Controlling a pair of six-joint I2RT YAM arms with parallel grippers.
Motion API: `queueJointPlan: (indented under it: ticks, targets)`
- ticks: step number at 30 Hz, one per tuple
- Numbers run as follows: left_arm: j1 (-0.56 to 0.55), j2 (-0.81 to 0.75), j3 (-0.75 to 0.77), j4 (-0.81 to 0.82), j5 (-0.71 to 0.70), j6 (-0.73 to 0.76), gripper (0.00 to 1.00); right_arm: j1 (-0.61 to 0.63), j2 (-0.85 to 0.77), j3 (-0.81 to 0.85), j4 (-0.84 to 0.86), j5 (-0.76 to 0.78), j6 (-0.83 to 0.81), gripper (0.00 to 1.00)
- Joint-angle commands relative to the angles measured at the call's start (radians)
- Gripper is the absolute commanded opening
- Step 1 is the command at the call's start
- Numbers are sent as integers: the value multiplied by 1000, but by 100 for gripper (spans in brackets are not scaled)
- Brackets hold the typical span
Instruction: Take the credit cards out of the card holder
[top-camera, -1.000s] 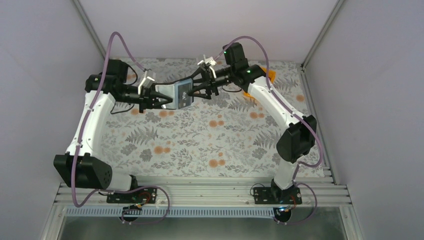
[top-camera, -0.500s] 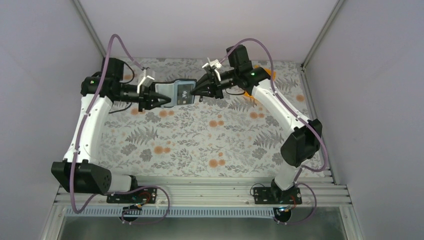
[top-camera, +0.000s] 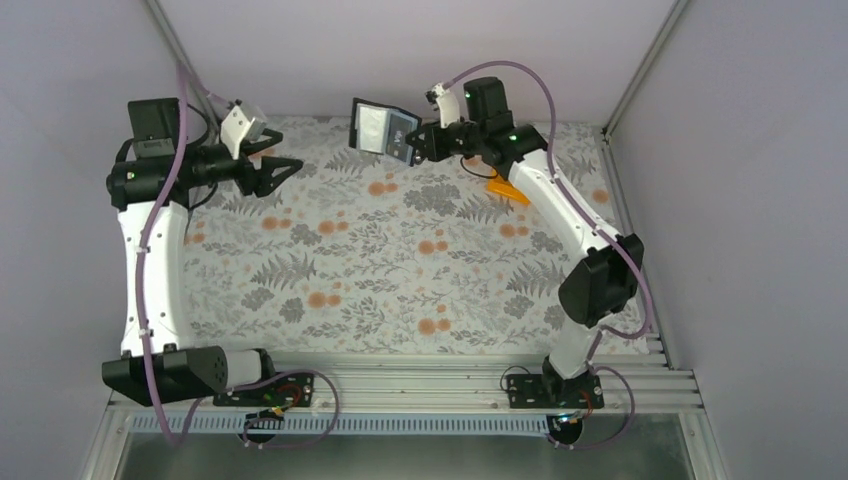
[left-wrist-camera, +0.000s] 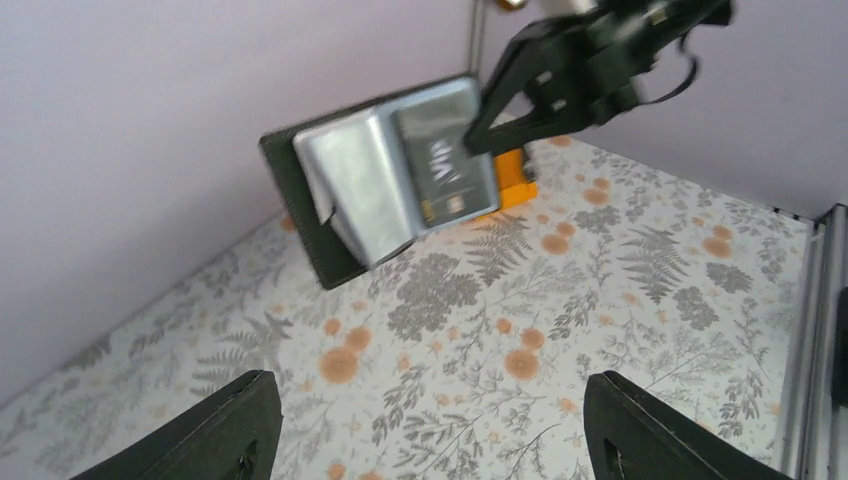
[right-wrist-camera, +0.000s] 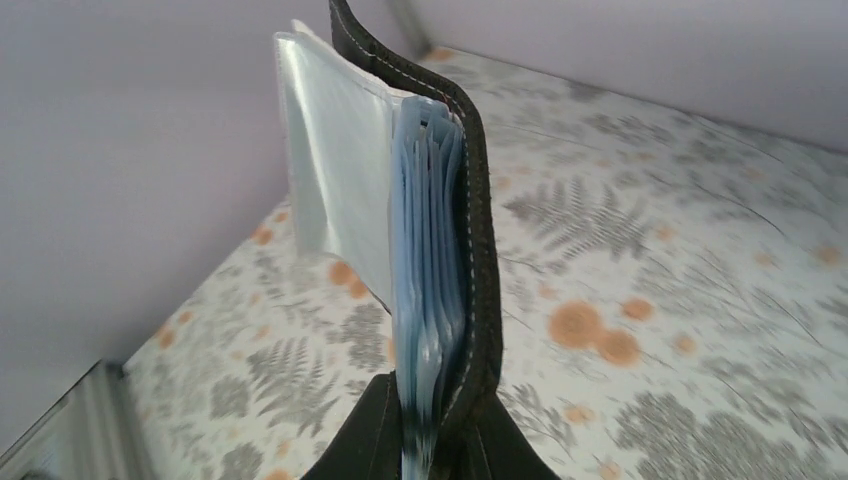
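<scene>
One gripper carries everything. The right gripper (top-camera: 417, 144) is clamped on the lower edge of the card holder (top-camera: 384, 128) and holds it in the air at upper centre of the top view, close to the back wall (top-camera: 400, 50) and well above the counter (top-camera: 400, 270).

- Holder hangs open. Its clear sleeves (right-wrist-camera: 340, 170) fan out to one side in the right wrist view, and the black cover curves up beside them.
- One dark card (left-wrist-camera: 445, 165) with white marks shows through a sleeve in the left wrist view. Other credit cards cannot be made out among the bluish sleeves.
- Left gripper (top-camera: 287, 168) is at upper left of the top view, jaws wide and empty, well apart from the holder and pointing toward it.
- A corner of the orange bin (top-camera: 503, 187) shows behind the right arm.

Risks, as I judge them:
- The grip is on one edge only, so the holder could pivot or slip when the other arm tugs at it.
- The sleeves are slick and floppy. A pinch there may catch plastic along with the card and drag the whole holder free.
- With the holder tilted, a loose card could slide out and drop to the counter.
- The wall is close, so a swing may knock the holder against it.
</scene>
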Motion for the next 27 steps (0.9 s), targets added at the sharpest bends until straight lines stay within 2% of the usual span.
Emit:
queueJointPlan:
  ticks: [1,3,6,8,12,14,16,19,24,27]
  targets:
    - [-45,-43,22,-89,155,99,73,43,20,39,-42,267,101,4]
    - [-118,-46,-28,-89,233,150,69,67,14,46,-43,260,75,4]
    - [-202,2,-97,-3,245,40,63,101,3,50,-38,215,23,4]
    - [-254,56,-91,46,246,-36,58,118,-5,32,-20,178,-9,4]
    - [-363,159,-31,58,247,-80,57,126,-12,-13,28,66,-31,4]
    - [-365,191,-29,82,215,-105,55,129,-22,-31,43,38,-45,4]
    - [-362,192,-56,137,114,-142,51,129,-39,-48,68,-10,-60,4]
    - [-361,115,-182,279,-46,-202,48,134,-49,-58,87,-128,-91,4]
    - [-337,95,-202,262,-54,-198,39,142,-30,-44,77,-189,-105,4]
    - [-318,85,-217,256,-38,-193,39,142,-55,-74,107,-221,-114,4]
